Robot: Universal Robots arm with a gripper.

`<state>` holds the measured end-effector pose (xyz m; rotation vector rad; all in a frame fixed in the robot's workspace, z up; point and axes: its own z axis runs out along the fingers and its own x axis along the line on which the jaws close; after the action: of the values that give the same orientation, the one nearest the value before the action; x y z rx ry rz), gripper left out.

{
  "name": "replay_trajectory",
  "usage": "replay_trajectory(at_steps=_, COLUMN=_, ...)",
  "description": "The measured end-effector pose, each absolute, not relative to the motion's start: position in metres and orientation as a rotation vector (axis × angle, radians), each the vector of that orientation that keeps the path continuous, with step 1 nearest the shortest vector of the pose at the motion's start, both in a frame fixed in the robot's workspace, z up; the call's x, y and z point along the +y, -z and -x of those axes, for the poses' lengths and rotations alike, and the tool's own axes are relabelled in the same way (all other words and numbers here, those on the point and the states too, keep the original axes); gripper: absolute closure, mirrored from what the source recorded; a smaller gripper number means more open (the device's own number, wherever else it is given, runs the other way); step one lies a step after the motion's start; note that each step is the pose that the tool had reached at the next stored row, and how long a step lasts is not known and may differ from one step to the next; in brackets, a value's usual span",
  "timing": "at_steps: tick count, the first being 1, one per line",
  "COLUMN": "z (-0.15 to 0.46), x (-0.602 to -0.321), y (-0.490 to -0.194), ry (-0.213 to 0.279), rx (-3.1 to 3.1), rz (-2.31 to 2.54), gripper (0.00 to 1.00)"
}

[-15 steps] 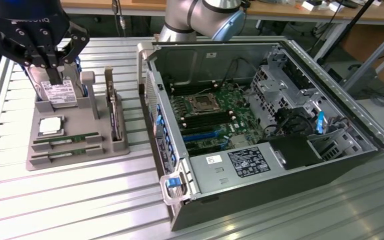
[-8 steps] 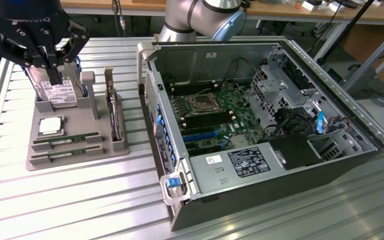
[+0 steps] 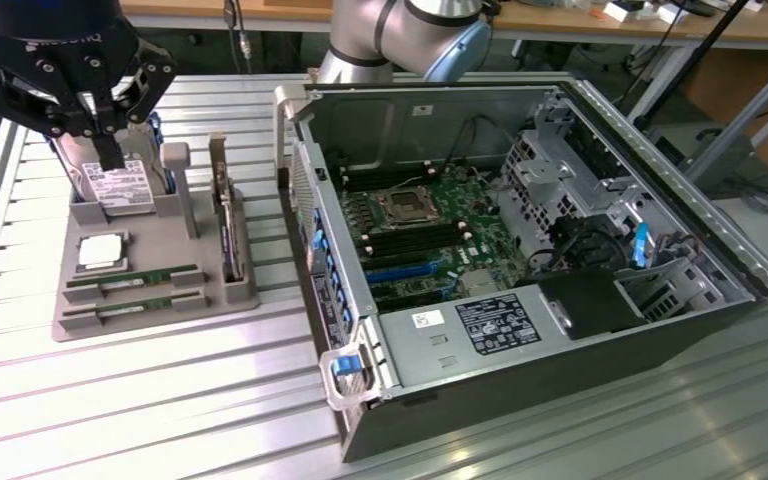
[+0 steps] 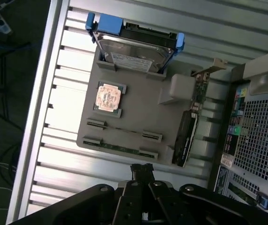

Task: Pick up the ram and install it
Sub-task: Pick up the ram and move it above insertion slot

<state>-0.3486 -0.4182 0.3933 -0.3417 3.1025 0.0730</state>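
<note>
The ram [image 3: 132, 276] lay in its slot of the grey holder [image 3: 157, 225], lower than my pincer [image 3: 113, 160] and roughly beneath it, on the near side of the CPU [image 3: 101, 251]. I judged that dropping straight down would clear the hard drive [image 3: 120, 186] standing at the far end of the holder. The pincer's fingers were pressed together, holding nothing.

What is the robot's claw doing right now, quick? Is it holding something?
Gripper: closed, holding nothing; it is up by the grey tray, where the ram sticks lie in their slots.
</note>
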Motion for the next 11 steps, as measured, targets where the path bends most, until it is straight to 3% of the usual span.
replay_trajectory(at_steps=11, z=0.3486, x=-0.4182, y=-0.3933, ry=-0.075, rx=3.077, rz=0.538, gripper=0.90)
